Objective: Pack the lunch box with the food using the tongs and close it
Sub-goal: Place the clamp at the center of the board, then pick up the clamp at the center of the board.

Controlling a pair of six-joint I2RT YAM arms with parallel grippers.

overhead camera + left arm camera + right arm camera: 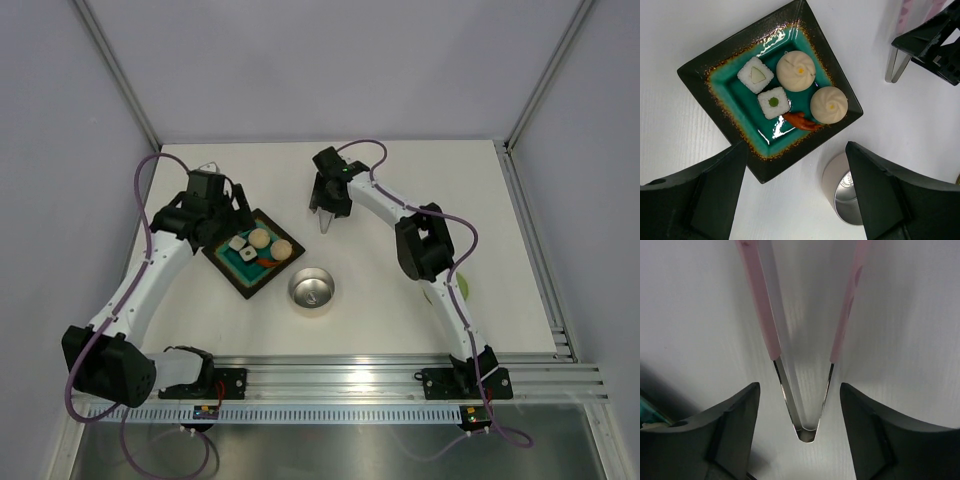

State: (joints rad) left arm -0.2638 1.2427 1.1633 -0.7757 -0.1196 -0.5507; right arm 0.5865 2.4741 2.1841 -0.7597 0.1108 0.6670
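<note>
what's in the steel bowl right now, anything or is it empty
Empty: the bowl shows only bare shiny steel inside, and all five food pieces sit on the dark tray.

Readable text, labels, brands, numbers, signs: none that you can make out in any view.
- The food (795, 70) on the tray (700, 75): green and yellow spots only, no characters.
- The tongs (760, 305): pink sleeves with darker pink spots, with no characters on the part you see.
- Small boards (207, 408) on the rail (340, 385) at the arm bases: too small for you to read.
</note>
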